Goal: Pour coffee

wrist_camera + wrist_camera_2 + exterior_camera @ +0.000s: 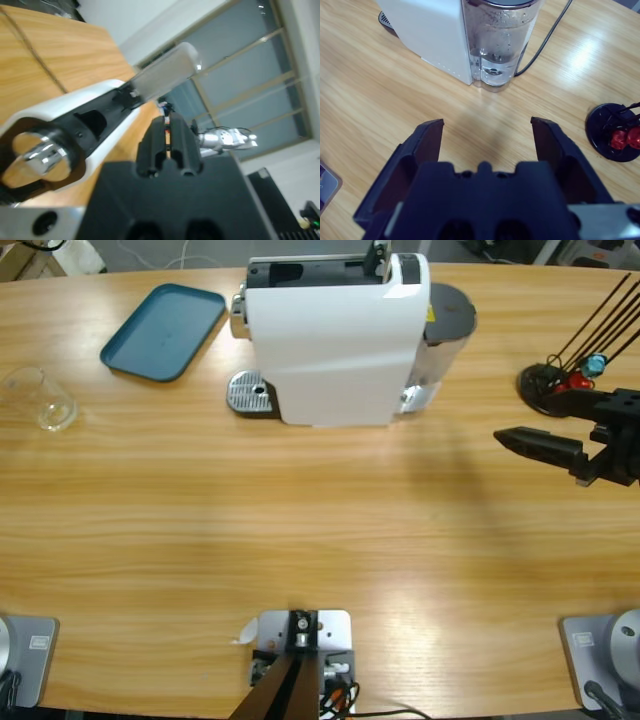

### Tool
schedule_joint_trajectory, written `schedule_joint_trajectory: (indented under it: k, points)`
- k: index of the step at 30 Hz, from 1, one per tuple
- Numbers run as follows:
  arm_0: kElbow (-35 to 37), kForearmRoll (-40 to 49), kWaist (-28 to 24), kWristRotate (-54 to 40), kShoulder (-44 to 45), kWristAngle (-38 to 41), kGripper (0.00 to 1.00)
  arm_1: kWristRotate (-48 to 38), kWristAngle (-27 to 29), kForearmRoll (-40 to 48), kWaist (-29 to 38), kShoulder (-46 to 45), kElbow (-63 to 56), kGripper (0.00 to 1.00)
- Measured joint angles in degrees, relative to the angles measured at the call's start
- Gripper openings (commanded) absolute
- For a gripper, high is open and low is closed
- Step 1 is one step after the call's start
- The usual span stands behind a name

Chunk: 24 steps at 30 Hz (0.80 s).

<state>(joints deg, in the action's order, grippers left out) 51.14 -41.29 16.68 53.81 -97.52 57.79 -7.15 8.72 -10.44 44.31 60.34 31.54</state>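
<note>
The white coffee machine stands at the back middle of the table, its metal drip grate bare. A clear glass tumbler sits far to the left, well away from the machine. No coffee shows in any view. My left gripper is shut with nothing in it, raised well above the table and pointing sideways, out of the high view. My right gripper hovers open over the table, right of the machine. In the right wrist view it faces the water tank and holds nothing.
A teal tray lies at the back left. A black capsule stand with thin rods and red capsules is just behind the right gripper. A black cable runs behind the tank.
</note>
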Motion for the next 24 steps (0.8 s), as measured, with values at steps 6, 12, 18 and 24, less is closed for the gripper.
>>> schedule_joint_trajectory:
  k: [6,12,18,24]
  points:
    - [4.8,38.6,3.9,-23.0,10.7,-22.2,0.493,0.0,0.0,0.0,0.0,0.0,0.0,0.766]
    - [9.2,60.9,8.0,-40.0,17.3,-42.1,0.884,-4.5,5.3,-1.6,0.0,0.1,0.8,0.894]
    - [8.4,67.0,12.5,-47.7,23.2,-55.8,0.881,-6.6,12.6,-10.6,-4.4,2.2,8.0,0.93]
    - [4.4,64.3,16.0,-47.6,27.1,-63.2,0.879,-7.0,8.6,-13.0,-13.1,2.9,9.7,0.796]
